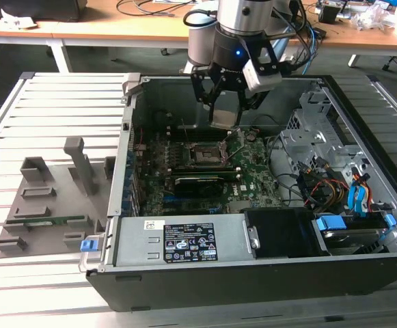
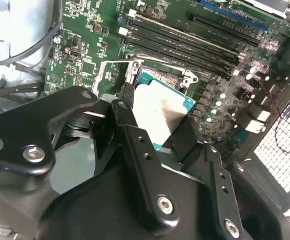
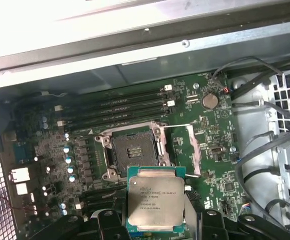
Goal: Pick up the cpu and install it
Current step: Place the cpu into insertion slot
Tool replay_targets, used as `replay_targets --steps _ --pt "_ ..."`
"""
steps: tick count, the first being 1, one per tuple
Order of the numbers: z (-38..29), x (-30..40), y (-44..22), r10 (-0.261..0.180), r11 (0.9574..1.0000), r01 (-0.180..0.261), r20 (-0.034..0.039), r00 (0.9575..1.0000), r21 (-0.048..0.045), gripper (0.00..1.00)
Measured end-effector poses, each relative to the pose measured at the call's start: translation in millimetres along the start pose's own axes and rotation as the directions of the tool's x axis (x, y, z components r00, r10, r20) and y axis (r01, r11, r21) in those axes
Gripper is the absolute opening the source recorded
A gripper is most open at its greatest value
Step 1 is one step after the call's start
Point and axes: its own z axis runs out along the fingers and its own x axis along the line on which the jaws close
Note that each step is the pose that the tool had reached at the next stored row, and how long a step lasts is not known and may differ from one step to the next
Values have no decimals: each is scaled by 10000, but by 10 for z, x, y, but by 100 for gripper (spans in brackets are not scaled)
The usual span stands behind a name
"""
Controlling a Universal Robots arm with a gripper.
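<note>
Exterior view: the end effector [image 1: 225, 108] hangs inside the open computer case [image 1: 126, 123], which rests on the slatted table [image 1: 48, 102], above the green motherboard [image 1: 253, 171]. It is pinching the cpu [image 3: 154, 200] by two opposite edges, silvery top toward the wrist and chip clear of the board. In the first wrist view the chip floats just beside the socket [image 3: 133, 152], not over it. The socket's retaining frame [image 3: 192, 150] is swung open and its contact bed is bare. My read is that the pick-up is done, the install is not, and the work is at the carry-and-align stage. Seating calls for the chip centred over the socket, edges square to it, level, then a gentle descent. A tilted or offset landing could harm the contacts. Whether the chip's orientation matches the socket, I cannot tell.
</note>
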Motion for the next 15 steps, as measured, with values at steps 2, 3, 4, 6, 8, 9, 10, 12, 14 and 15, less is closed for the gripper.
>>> replay_targets --steps 2,3,4,6,8,9,10,12,14,15 --pt "0 0 0 164 9999 -164 -3 9999 8 55" --pt "0 0 0 333 9994 -333 -6 9994 16 55" --pt "0 0 0 428 9991 -428 -8 9991 18 55" --pt "0 0 0 697 9976 -697 -13 9976 29 55" --pt "0 0 0 938 9956 -938 -16 9956 43 55" --pt "0 0 0 1064 9943 -1063 -19 9943 47 55" --pt "0 0 0 1146 9934 -1146 -21 9934 47 55" --pt "0 0 0 1257 9921 -1257 -24 9921 47 55" --pt "0 0 0 1481 9890 -1481 -32 9890 42 55" --pt "0 0 0 1538 9881 -1537 -34 9881 42 55"
